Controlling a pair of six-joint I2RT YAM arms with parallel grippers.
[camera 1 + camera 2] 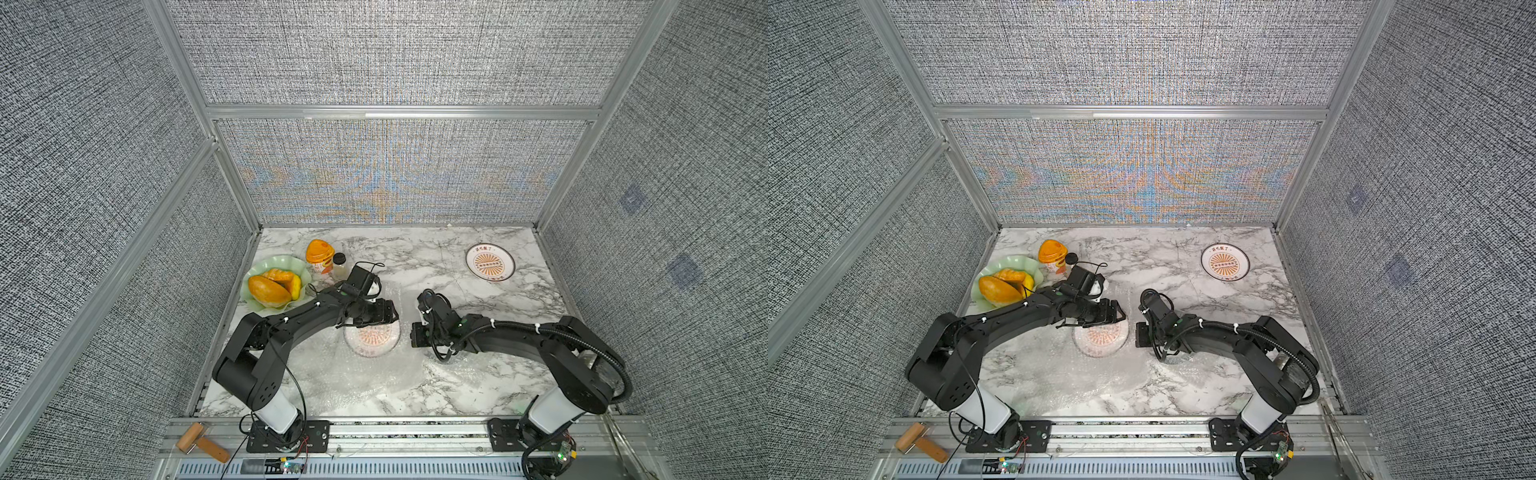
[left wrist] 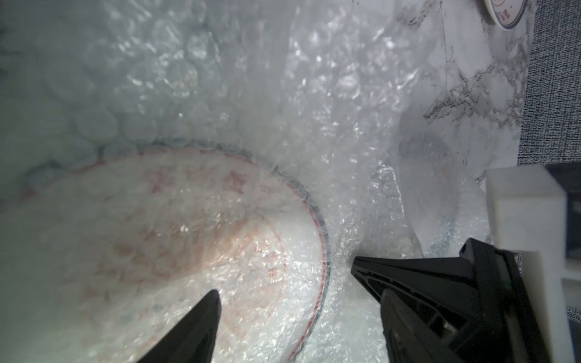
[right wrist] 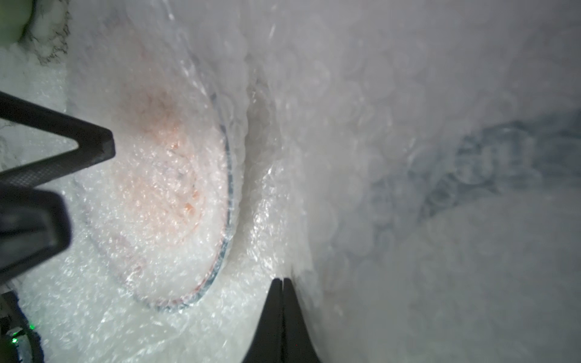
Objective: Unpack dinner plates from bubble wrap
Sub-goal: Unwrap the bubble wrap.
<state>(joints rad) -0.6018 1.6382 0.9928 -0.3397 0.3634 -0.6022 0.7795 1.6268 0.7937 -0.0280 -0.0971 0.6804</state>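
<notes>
Right wrist view is showing the right gripper (image 3: 283, 281) with its jaws being held fully closed, the tips being pressed into the bubble wrap (image 3: 377, 157) just beside the rim of the wrapped plate (image 3: 157, 188). Whether any film is being pinched between them cannot be told. The left gripper (image 2: 284, 281) is being held wide open and nothing is being gripped: one finger is being poised over the plate's covered face, the other outside its rim.

In both top views the wrapped plate (image 1: 372, 340) is being seen at the middle of the marble table (image 1: 415, 257), between the two grippers, with wrap spreading toward the lower edge of the frame. A bare plate (image 1: 490, 262) is lying well apart, toward the upper right of the table.

Several failures are being risked, as a judgement. If the wrap is pulled while the plate is lying on it, the plate may be dragged along or tipped. If the left jaws are closed astride the rim, film and plate may be clamped together, so the wrap is being trapped rather than freed. Slick film may slip from closed tips. The arms are being worked close together, so a clash is possible.

Dark characters are being shown on the bare plate's rim above and below its sunburst, too small to be read. Reddish characters on the wrapped plate are being blurred by the film.
</notes>
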